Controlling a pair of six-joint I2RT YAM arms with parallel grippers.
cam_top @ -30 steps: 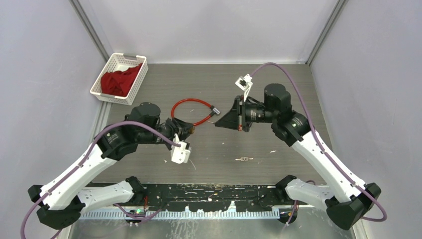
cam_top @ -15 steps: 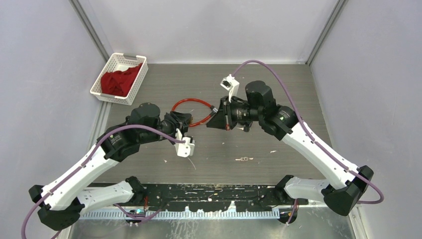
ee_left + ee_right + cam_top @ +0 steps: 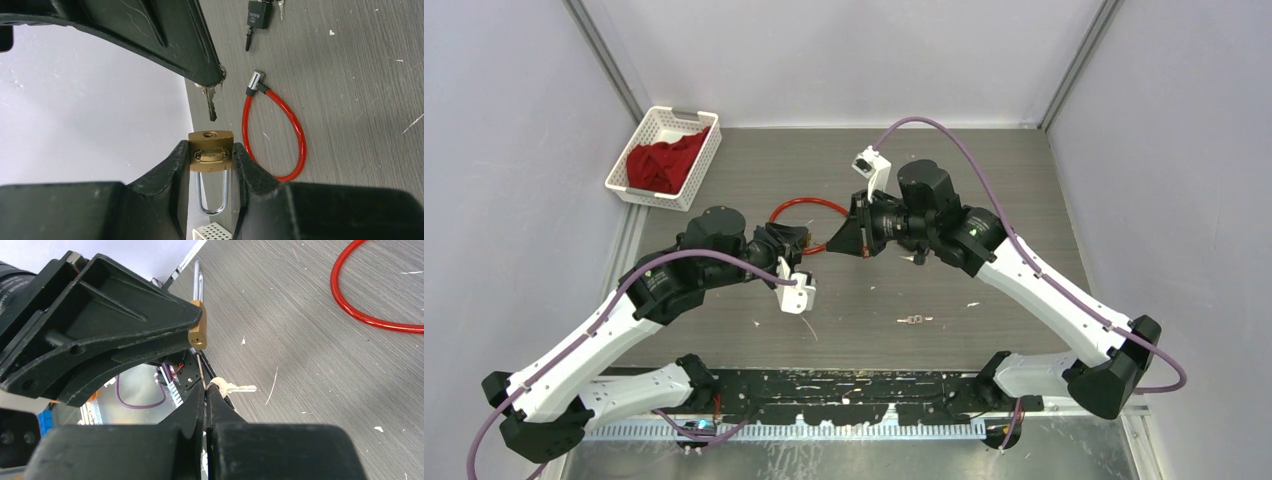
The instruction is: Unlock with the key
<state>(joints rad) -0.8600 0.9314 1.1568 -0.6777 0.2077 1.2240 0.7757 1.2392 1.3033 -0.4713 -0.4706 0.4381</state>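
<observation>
From above, the left gripper (image 3: 796,243) and the right gripper (image 3: 834,248) are meeting tip to tip over the middle of the grey table (image 3: 984,180), just in front of a red cable loop (image 3: 799,203) that is lying flat. A white basket (image 3: 652,125) with a red cloth (image 3: 656,165) is sitting well apart at the far left, and a small loose key (image 3: 911,320) is lying nearer the arm bases. From this height I cannot make out what either tool is holding. In the left wrist view, the left fingers (image 3: 170,170) are pinching the brass padlock (image 3: 211,151) by its sides, with the keyhole in view at the top and the shackle (image 3: 212,197) pointing toward the bottom of the picture. The key (image 3: 211,105) is pointing at the keyhole with its tip just short of it. A black-headed key (image 3: 259,15) is lying beyond the cable's end. In the right wrist view, the right fingers (image 3: 197,405) are pressing together on the key's head, its blade reaching toward the padlock's end face.
</observation>
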